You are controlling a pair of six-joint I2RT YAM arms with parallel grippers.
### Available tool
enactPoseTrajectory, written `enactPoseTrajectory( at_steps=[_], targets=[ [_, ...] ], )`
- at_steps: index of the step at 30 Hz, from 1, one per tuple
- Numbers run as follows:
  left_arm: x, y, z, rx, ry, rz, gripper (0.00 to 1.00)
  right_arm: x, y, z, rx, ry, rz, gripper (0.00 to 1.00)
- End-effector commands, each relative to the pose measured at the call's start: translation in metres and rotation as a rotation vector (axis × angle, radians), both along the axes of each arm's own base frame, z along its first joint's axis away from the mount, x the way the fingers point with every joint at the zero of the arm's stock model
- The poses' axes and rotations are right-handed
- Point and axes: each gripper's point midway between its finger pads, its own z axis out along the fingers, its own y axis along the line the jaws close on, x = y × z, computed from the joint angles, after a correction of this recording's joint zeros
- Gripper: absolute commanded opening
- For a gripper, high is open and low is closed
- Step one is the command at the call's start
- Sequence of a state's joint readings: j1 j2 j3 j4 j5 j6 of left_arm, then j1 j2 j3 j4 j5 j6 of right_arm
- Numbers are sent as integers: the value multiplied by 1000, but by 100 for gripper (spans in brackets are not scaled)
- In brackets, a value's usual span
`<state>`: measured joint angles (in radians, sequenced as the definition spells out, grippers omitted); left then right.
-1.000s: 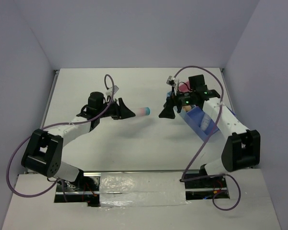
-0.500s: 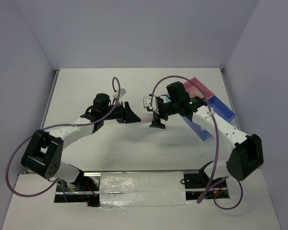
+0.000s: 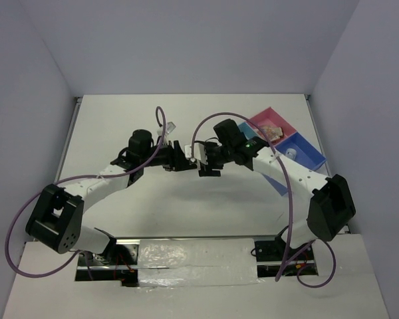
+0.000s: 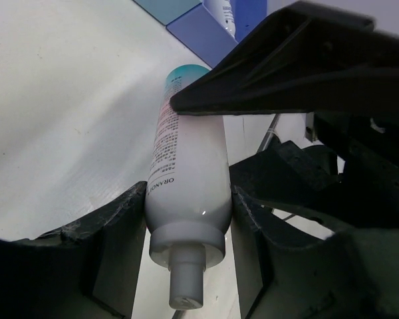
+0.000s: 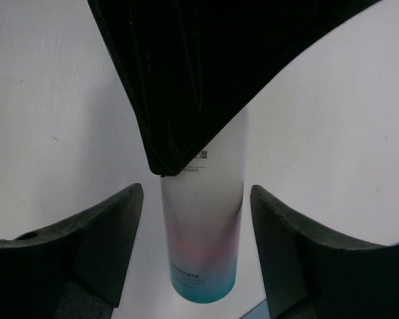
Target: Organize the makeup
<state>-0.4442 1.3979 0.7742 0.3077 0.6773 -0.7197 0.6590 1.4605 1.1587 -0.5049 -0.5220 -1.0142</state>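
pink-white tube (image 4: 186, 166) | clamped in left claw (image 4: 186, 222) | right claw (image 5: 197, 199) opposite, spread astride

Left claw (image 5: 179, 126) hides the tube (image 5: 203, 246) (neck end).

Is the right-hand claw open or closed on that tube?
Open: the right gripper straddles the tube, its fingers spread wider than it.

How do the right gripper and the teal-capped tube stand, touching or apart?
Apart. The right wrist view shows bare table between the teal-capped tube and each finger of the right gripper.
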Motion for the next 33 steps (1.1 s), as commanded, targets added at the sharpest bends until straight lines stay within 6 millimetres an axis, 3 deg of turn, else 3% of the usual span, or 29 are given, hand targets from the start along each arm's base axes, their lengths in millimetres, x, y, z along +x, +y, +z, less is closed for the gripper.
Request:
enactPoseTrajectory(
  at_steps=[1, 2, 5, 9, 11, 15, 17, 19, 23, 24, 27, 33],
  targets=[
    [-1, -7, 35, -73, -97, -29, 0, 12, 8, 1, -3, -34, -22, 72],
    [-1, -7, 35, -72, -99, -29, 0, 15, 9, 1, -6, -28, -27, 61],
    [-2, -7, 34, -70, -96, -29, 0, 17, 10, -1, -9, -25, -42, 48],
    [-4, -7, 37, -79, -103, -42, 2, 15, 7, -1, -5, -38, -37, 41],
    [-7, -8, 38, -85, -98, -64, 8, 12, 6, -3, -4, -37, -34, 38],
    [-10, -10, 35, -91, -74, -80, 33, 7, 3, 1, 12, -26, -41, 35],
    [-10, -9, 37, -85, -76, -70, 60, 3, 2, 3, 19, -18, -45, 34],
    [-8, -5, 33, -51, -73, -50, 74, -1, 0, 4, 22, -13, -45, 33],
    [2, 3, 43, 0, -118, 8, 81, -7, -7, 1, 16, -5, -53, 32],
    [3, 5, 44, 10, -129, 17, 93, -8, -9, 1, 16, -4, -57, 31],
    [12, 18, 49, 33, -143, 73, 95, -15, -16, -3, 7, 8, -69, 30],
    [32, 62, 52, 88, -155, 253, 99, -12, -38, 19, 69, 37, -167, 29]
  ],
)
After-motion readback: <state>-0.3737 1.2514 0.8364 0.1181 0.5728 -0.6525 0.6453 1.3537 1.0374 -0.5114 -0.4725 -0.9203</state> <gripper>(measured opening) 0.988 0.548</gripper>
